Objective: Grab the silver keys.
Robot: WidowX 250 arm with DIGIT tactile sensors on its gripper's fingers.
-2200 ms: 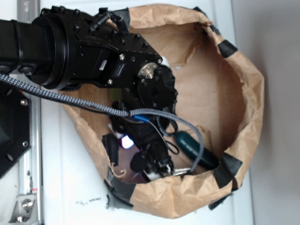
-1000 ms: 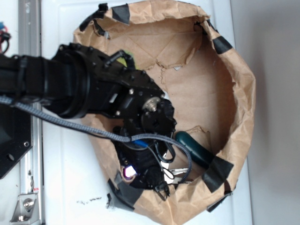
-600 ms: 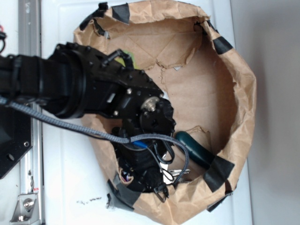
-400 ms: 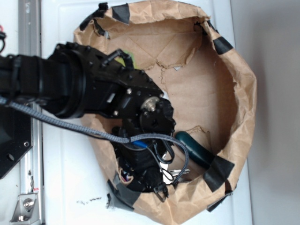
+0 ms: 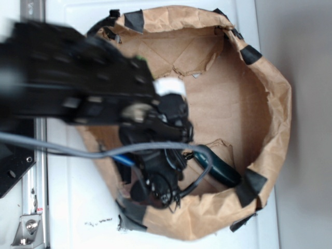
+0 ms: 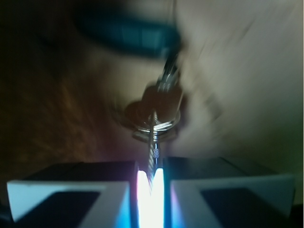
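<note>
Crumpled brown paper forms the bag [image 5: 270, 104], its rolled rim patched with strips of black tape [image 5: 250, 54], lying on a white worktop [image 5: 78, 218]. The black arm is motion-blurred in the exterior view and reaches into the bag toward its 7 o'clock corner, trailing a braided grey cable [image 5: 78, 153].

In the wrist view the gripper [image 6: 150, 183] is closed on the silver keys [image 6: 156, 111]: its two flat pale pads sit almost together with only a bright slit between them, and a thin, finely ridged piece of metal stands clamped in that slit. Above the pads hang the rounded key heads and loops of thin wire ring, shiny but smeared by motion. The keys sit at the centre of this view, directly at 12 o'clock from the pads, so they are at the gripper inside the bag; in the exterior view they cannot be made out among the dark gripper parts.

Glossy and dark green, the oblong object [image 5: 220, 168] lies on the bag floor toward 5 o'clock, and appears as a blurred teal bar [image 6: 126, 33] at 11 o'clock from the keys.
</note>
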